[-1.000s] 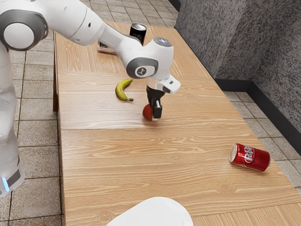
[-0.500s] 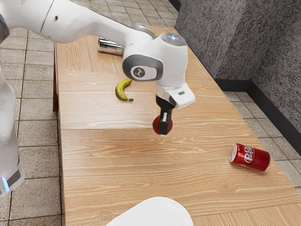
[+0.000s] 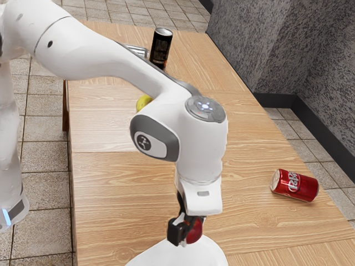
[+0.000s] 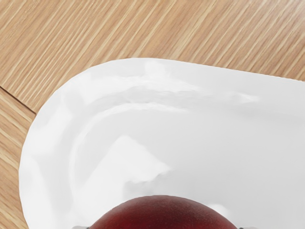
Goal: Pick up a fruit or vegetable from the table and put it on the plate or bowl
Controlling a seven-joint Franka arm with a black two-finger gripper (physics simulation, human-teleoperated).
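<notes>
My gripper (image 3: 186,231) is shut on a dark red apple (image 3: 192,230) and holds it in the air just above the far rim of the white plate (image 3: 166,254) on the table's near part. In the wrist view the apple (image 4: 164,213) bulges up under the hand, with the white plate (image 4: 157,138) spread out right below it. A yellow banana (image 3: 143,102) lies farther back on the table, mostly hidden behind my arm.
A red soda can (image 3: 294,185) lies on its side toward the exterior view's right. A black can (image 3: 160,46) stands upright at the far end, beside a silver object (image 3: 136,51) partly hidden by my arm. The wooden table (image 3: 111,188) runs on past the exterior view's bottom edge.
My arm has carried the apple from the table's middle near the banana forward to the plate on the near part. The grip on the apple has stayed the same.
</notes>
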